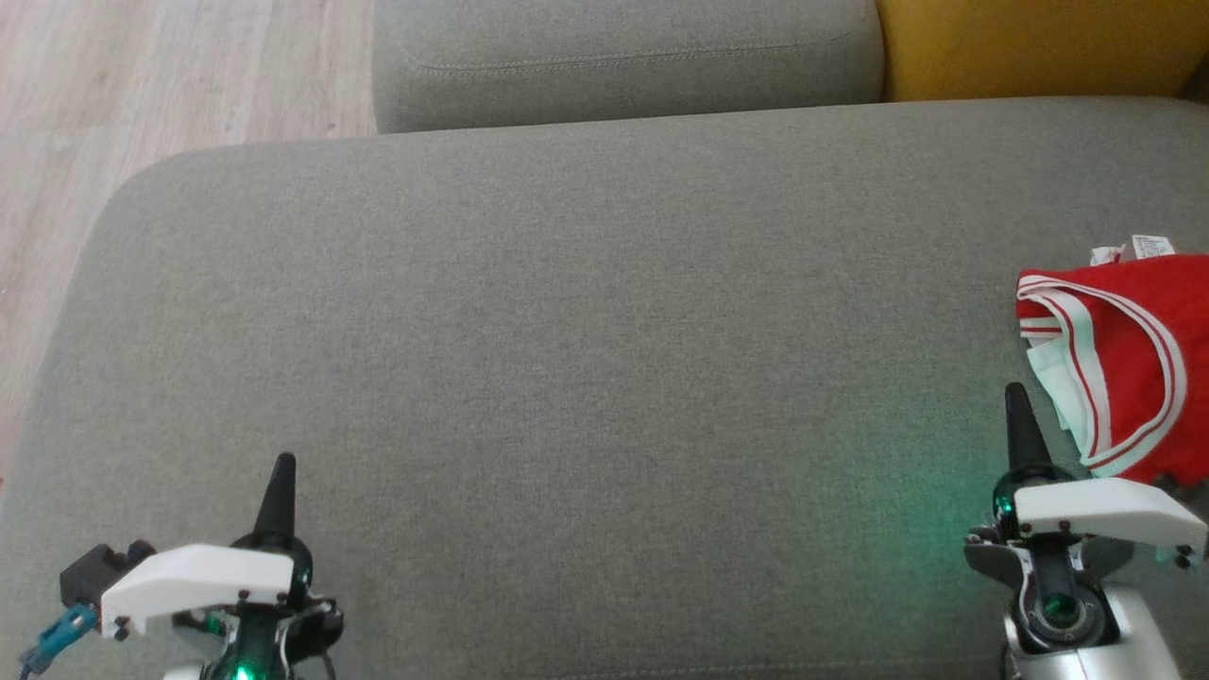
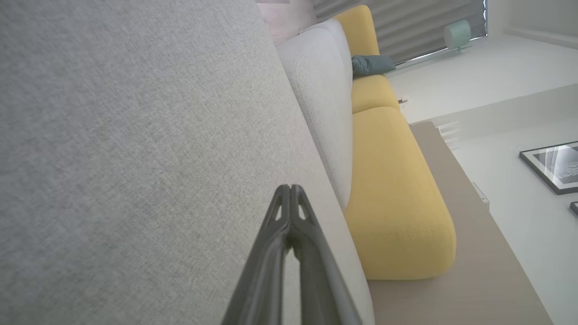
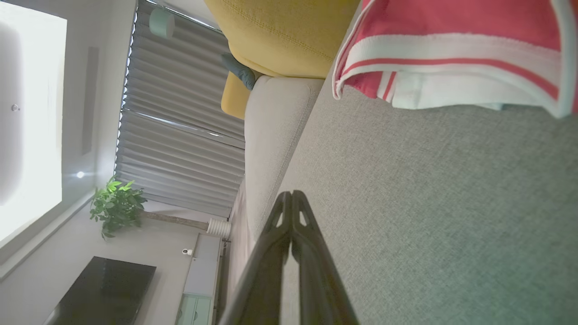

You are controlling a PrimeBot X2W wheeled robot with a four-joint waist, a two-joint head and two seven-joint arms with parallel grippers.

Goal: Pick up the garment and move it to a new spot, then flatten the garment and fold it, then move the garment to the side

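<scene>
The garment (image 1: 1129, 359) is red with white-and-red striped trim and a white label, lying folded at the right edge of the grey sofa seat (image 1: 604, 359). In the right wrist view the garment (image 3: 456, 49) fills the upper right. My right gripper (image 1: 1016, 401) is shut and empty, hovering just left of the garment's near edge; its fingertips (image 3: 291, 196) meet over bare cushion. At the lower left my left gripper (image 1: 282, 469) is shut too, holding nothing, far from the garment, with its fingertips (image 2: 289, 190) pressed together above the seat.
A grey back cushion (image 1: 623, 57) stands behind the seat, with a yellow cushion (image 1: 1039, 42) at the far right. Wooden floor (image 1: 142, 85) lies beyond the seat's rounded left end. The wrist views show a yellow sofa section (image 2: 393, 194), window blinds (image 3: 180, 126) and a plant (image 3: 115, 203).
</scene>
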